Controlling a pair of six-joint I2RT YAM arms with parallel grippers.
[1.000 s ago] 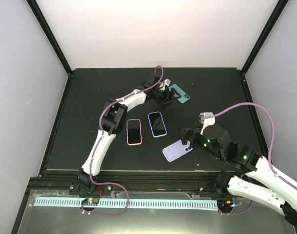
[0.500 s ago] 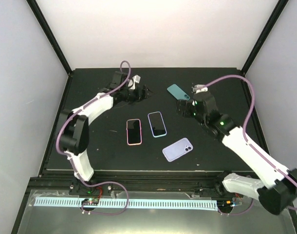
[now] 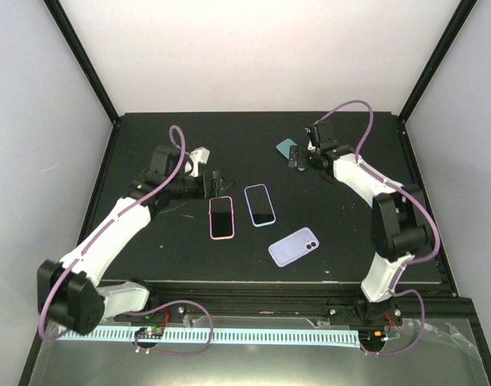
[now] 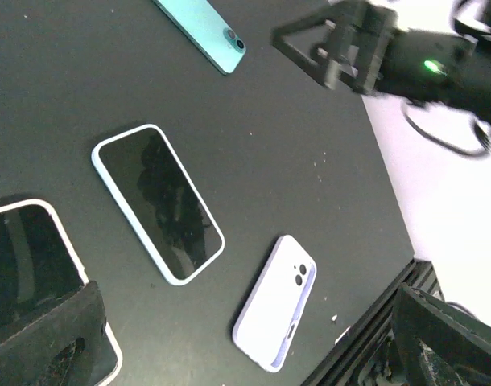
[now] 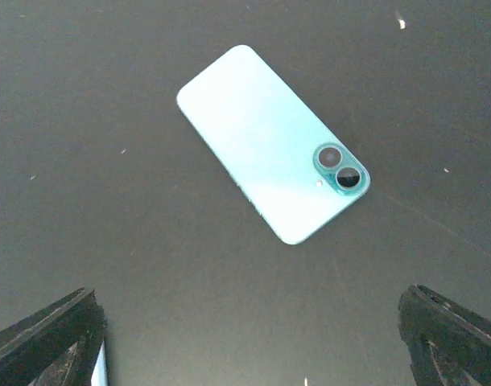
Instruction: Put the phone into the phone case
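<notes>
The teal phone (image 5: pixel 270 141) lies back up on the black table, its lenses toward the right in the right wrist view. It also shows at the far middle in the top view (image 3: pixel 285 147) and in the left wrist view (image 4: pixel 201 30). My right gripper (image 3: pixel 299 158) hangs open just above and beside it, and is empty in its own view (image 5: pixel 249 346). The lavender phone case (image 3: pixel 294 246) lies flat near the front, also in the left wrist view (image 4: pixel 276 312). My left gripper (image 3: pixel 216 184) is open and empty, left of the other phones.
A pink-rimmed phone (image 3: pixel 221 217) and a light blue-rimmed phone (image 3: pixel 260 205) lie screen up side by side mid-table, between the teal phone and the case. The table's front rail (image 3: pixel 253 283) runs just beyond the case.
My left gripper has drawn back from the teal phone to the left and nearer. My right gripper has swung from the lavender case to the far side, over the teal phone.
</notes>
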